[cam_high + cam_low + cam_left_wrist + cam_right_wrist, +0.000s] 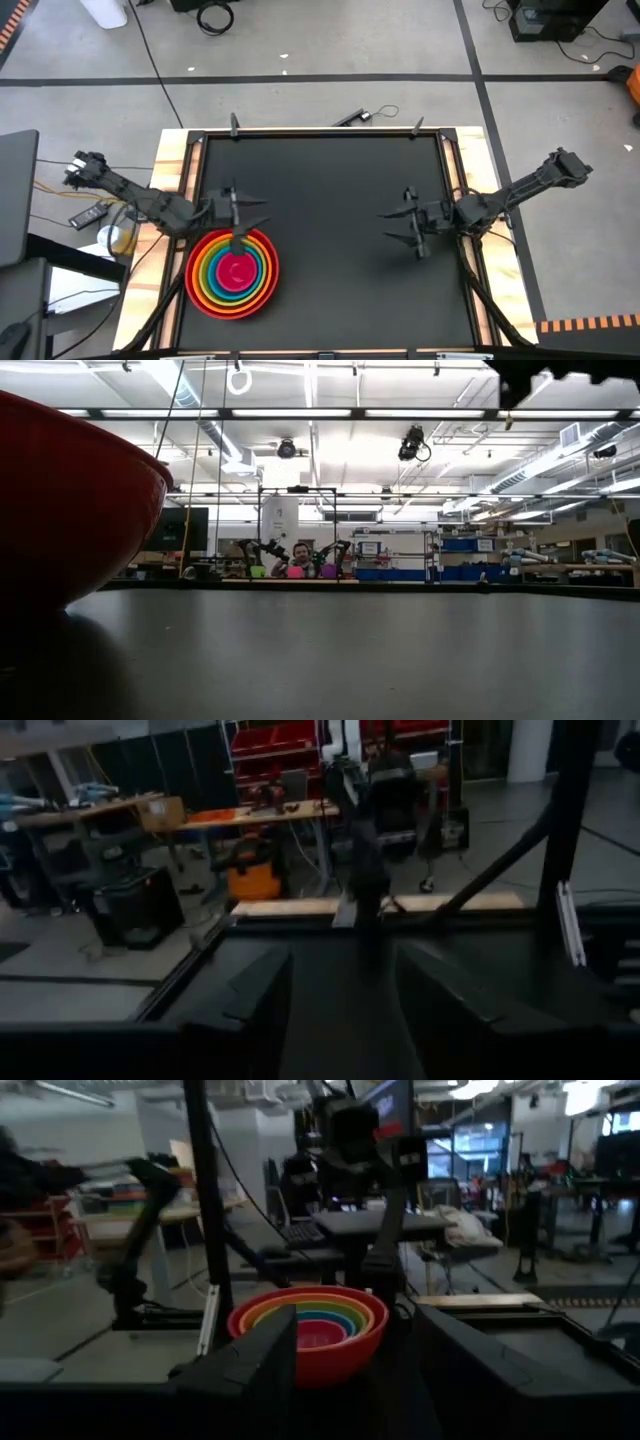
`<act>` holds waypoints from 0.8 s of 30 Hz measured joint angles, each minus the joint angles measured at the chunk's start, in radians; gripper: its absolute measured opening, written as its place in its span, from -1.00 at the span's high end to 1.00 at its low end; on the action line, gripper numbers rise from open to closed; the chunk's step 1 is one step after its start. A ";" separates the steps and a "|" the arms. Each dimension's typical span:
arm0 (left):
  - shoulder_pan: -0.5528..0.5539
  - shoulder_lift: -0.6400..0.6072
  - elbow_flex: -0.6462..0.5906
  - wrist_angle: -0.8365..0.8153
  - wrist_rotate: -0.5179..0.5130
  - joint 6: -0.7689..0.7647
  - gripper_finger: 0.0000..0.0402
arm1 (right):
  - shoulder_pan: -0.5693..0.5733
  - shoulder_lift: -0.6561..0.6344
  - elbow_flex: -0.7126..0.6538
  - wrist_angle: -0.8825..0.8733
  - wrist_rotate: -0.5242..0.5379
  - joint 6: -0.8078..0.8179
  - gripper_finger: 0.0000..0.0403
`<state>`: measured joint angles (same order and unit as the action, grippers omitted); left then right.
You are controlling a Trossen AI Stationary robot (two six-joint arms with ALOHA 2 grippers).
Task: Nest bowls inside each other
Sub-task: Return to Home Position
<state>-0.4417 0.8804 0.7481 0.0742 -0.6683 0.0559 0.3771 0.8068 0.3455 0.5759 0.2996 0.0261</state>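
The bowls (pixel 232 272) sit nested one inside another at the table's near left: red outermost, then orange, yellow, green and blue, with a magenta one in the middle. The red bowl (pixel 70 500) stands with its base on the black mat. My left gripper (pixel 254 214) hangs open above the stack's far rim, pointing level toward the table's right, and its fingers (pixel 250 1010) have nothing between them. My right gripper (pixel 388 225) is open over the table's right half, pointing toward the stack (pixel 310 1330) from well away.
The black mat (pixel 330 290) lies bare between the two grippers and toward the near edge. Wooden rails (pixel 172 170) run along the table's left and right sides. Small clamps (pixel 234 124) stand on the far edge.
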 joint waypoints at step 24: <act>0.204 -0.462 -0.599 0.222 0.222 -0.116 0.31 | 0.033 -0.365 -0.295 0.082 0.156 -0.051 -0.02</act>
<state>-0.2380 0.4186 0.1495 0.2960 -0.4465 -0.0599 0.4099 0.4419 0.0508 0.6584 0.4558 -0.0244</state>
